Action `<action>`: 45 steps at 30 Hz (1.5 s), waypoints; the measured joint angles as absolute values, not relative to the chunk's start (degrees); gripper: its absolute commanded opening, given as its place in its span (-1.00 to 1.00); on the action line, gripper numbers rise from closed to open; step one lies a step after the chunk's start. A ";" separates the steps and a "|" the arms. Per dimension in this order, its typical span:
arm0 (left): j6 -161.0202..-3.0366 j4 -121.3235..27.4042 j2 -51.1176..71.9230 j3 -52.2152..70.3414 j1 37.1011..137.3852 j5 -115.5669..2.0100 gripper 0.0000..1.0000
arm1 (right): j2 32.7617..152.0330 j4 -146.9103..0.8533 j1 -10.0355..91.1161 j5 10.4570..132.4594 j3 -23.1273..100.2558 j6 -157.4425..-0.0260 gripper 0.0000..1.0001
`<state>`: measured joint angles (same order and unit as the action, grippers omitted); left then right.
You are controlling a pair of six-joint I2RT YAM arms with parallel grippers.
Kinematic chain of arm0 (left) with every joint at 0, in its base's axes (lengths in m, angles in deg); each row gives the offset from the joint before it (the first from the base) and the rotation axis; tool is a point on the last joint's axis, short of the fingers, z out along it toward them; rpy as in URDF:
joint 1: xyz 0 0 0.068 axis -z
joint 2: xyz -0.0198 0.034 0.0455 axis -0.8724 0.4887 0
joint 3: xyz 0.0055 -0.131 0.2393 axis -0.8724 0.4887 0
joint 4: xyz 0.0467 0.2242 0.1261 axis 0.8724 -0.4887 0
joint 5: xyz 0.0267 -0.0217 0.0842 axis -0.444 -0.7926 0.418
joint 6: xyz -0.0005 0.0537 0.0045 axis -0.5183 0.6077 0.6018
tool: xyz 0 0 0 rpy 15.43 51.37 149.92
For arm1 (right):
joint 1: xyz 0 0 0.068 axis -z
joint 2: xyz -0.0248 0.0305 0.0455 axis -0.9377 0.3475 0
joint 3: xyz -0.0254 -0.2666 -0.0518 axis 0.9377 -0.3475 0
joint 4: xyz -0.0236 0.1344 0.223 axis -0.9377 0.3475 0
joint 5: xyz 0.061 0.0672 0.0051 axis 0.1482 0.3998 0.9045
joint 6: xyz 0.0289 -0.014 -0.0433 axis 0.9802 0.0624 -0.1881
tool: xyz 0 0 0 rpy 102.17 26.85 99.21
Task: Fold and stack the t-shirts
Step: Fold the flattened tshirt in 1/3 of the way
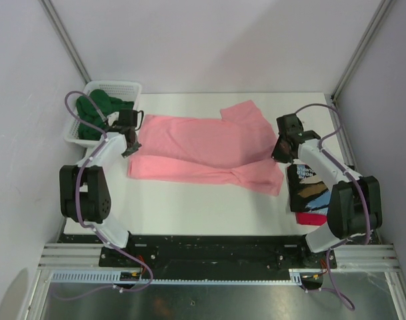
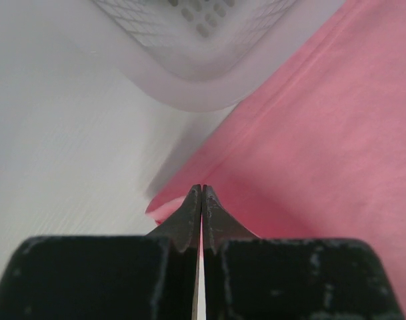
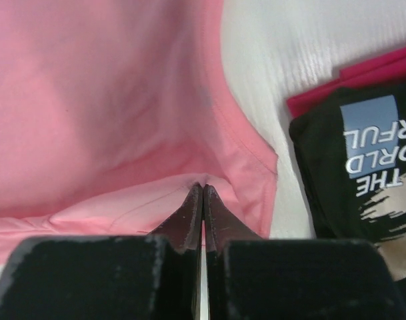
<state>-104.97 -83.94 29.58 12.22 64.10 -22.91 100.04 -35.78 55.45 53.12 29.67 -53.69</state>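
The left gripper (image 2: 201,193) is pinched shut on the left end of the salmon-pink t-shirt (image 1: 203,143), just beside the white mesh basket (image 1: 116,87) at the table's (image 1: 189,213) far left corner. The right gripper (image 3: 203,190) is likewise clamped on a raised tuck at the shirt's right end. The shirt lies across the table's middle, partly doubled lengthwise. To fold cleanly, I'd move both ends together at equal height, cloth taut, clear of the black printed t-shirt (image 1: 309,190) lying on the red t-shirt (image 1: 311,218) by the right edge.
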 measured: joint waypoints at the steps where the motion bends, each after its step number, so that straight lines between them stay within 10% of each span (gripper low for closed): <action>1: -104.97 -83.89 29.84 12.02 64.10 -23.09 -1.00 | 99.32 -35.78 55.76 53.14 28.95 -53.69 -1.00; 45: -104.93 -83.15 37.49 8.57 62.20 -24.70 -1.00 | 114.40 -38.14 53.92 57.56 45.01 -56.14 -1.00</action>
